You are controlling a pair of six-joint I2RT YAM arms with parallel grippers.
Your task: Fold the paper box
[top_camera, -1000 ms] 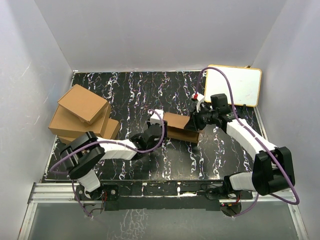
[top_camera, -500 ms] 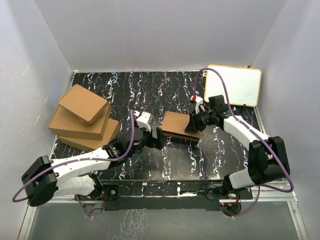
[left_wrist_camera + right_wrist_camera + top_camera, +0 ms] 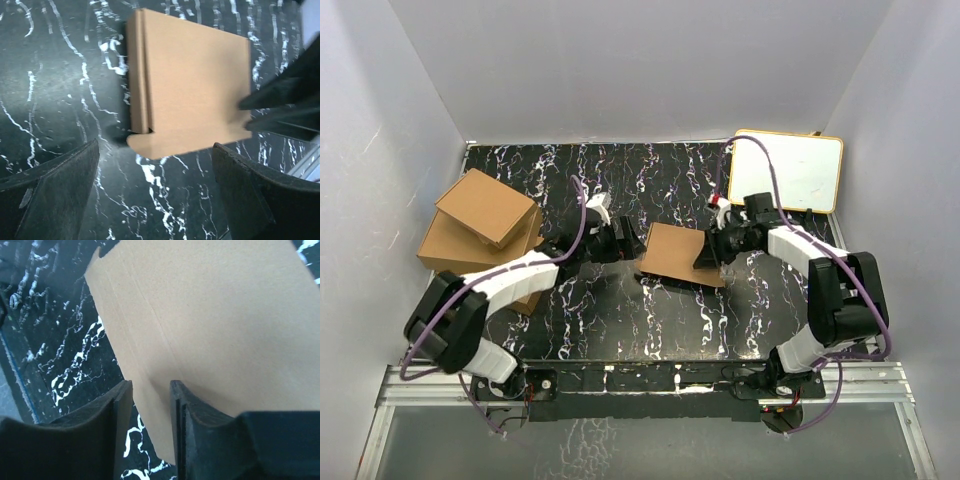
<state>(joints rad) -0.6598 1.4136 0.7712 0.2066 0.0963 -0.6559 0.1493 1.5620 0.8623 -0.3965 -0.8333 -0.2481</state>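
paper box [image 3: 675, 254] | plain brown cardboard, shallow | lid panel folded over top | centre of table [image 3: 620, 320]

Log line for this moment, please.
paper box: on table, broad panel up | left gripper: open, apart from box | right gripper: nearly closed over box's right edge, grip unclear

Robot lab, a data-collection cell, not a home or shop. Plain pale walls [image 3: 620, 70] box in the bench on three sides. Black marbled table [image 3: 620, 320] with a bare metal rail [image 3: 430, 385] along the near edge. Two small white-and-black arms, left [image 3: 510, 285] and right [image 3: 820, 265], are bolted there side by side, with loose purple cables [image 3: 583, 210] looping off them. Few props: piled cardboard boxes [image 3: 480, 235], one flat box [image 3: 680, 255] mid-table, and a white board [image 3: 790, 170] in the far right corner.
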